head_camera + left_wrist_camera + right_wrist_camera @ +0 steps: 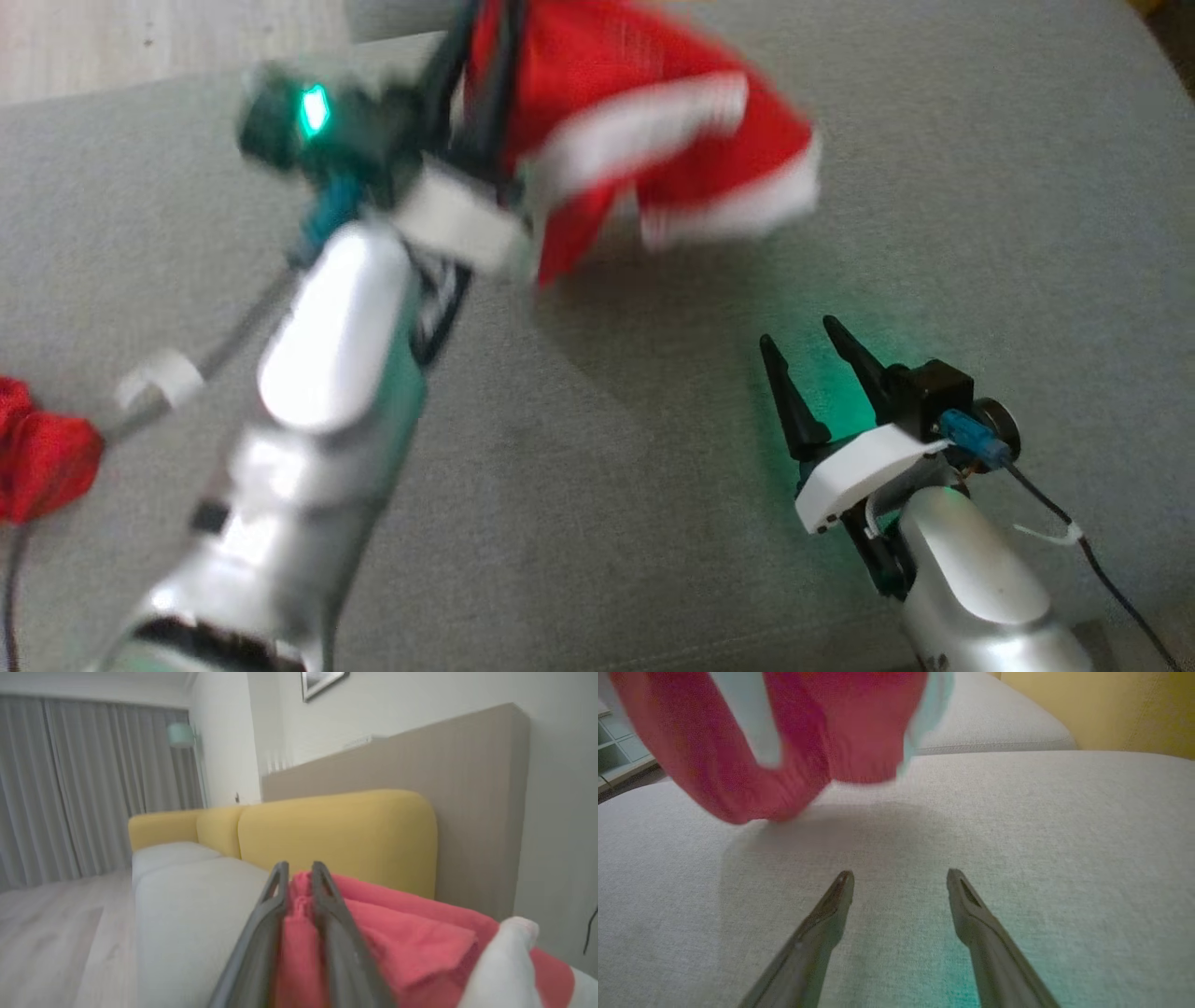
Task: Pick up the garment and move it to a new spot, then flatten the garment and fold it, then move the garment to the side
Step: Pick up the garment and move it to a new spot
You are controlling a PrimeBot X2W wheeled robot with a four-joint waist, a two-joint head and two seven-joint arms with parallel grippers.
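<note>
1. Left gripper (299, 867) — fingers clamped together on a fold of the red garment (644, 121), white-trimmed, which hangs lifted above the grey sofa cushion (607, 504).
2. Right gripper (795, 334) — fingers spread apart, holding nothing, low over the same cushion.
3. A second red cloth (37, 457) lies at the cushion's left edge.

Two hands (300, 870) (799, 332), one red-and-white garment (653, 93), one red cloth (42, 457), one sofa (607, 485)

A home living room. Yellow-backed sofa (336, 835) at centre, grey curtains (70, 788) at nine o'clock, framed picture (322, 681) at twelve.
</note>
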